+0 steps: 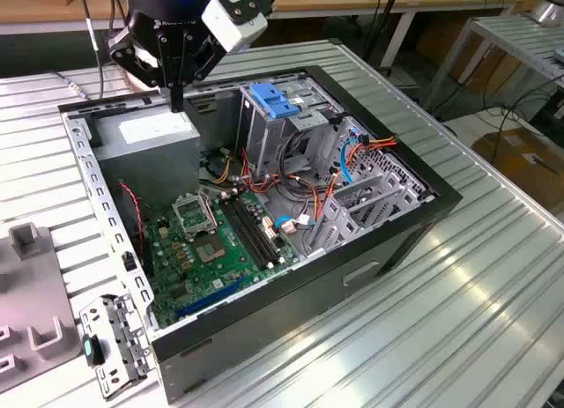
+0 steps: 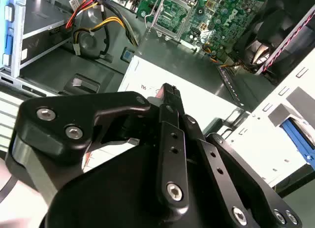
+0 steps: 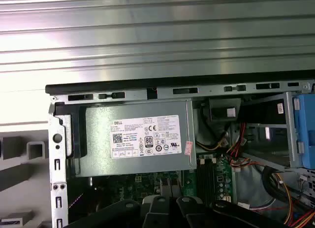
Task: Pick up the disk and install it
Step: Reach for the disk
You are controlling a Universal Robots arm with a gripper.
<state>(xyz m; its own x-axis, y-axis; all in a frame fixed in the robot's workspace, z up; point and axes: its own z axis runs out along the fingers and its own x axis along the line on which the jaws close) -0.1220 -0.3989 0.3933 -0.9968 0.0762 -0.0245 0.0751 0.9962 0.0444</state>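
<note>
Fingers of my gripper (image 1: 176,102): I am holding them together with nothing between them; in the exterior view they are showing as one dark bar pointing down.
Below the tips: I am hovering over the power-supply box (image 1: 150,137), at its 12 o'clock edge in the exterior view; whether I am touching it I cannot tell.
Around me: the case (image 1: 291,315) is lying open, and I am hanging toward 11 o'clock from its middle.
Inside the case: the motherboard (image 1: 220,241) is lying toward 7 o'clock from the middle. The drive cage (image 1: 264,139) is standing toward 12 o'clock, its blue latch (image 1: 271,101) on top, apart from me.
Outside the case: grey fixtures (image 1: 26,285) are sitting toward 8 o'clock on the ribbed table (image 1: 458,276).
Where the disk (image 2: 295,133) is lying: I am taking the pale slab with a blue rail, just beyond the case's rear wall in the second wrist view, for it, though I cannot tell for sure.
Step in hand: I am judging this as the approach before the pick-up, since I am carrying nothing.
What the next move is calling for: by my judgement, parting the fingers wider than the disk, squaring them across its rails, and clearing the case's rim.
</note>
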